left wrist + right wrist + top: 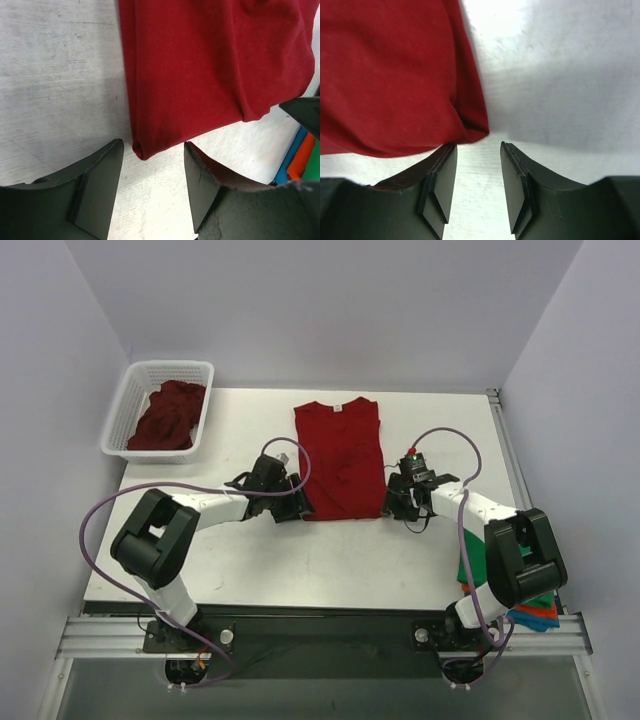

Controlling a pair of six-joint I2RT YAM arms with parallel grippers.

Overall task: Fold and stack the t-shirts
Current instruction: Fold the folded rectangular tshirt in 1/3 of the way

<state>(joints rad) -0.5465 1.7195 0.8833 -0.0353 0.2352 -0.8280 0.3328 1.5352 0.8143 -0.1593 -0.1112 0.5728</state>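
Observation:
One deep red t-shirt (340,455) lies flat in the middle of the table, folded into a long strip with its collar at the far end. My left gripper (297,502) sits at its near left corner. In the left wrist view that gripper (152,150) is open, and the shirt's folded corner (142,147) lies just beyond the fingertips with nothing between them. My right gripper (392,502) is at the near right corner. The right wrist view shows it (477,150) open over bare table, the red shirt (390,75) just ahead and to the left.
A white lattice basket (120,420) at the far left holds a crumpled deep red shirt (170,415). Green, orange and blue shirts (535,610) lie by the right arm's base at the table's near right edge. Walls close in on three sides.

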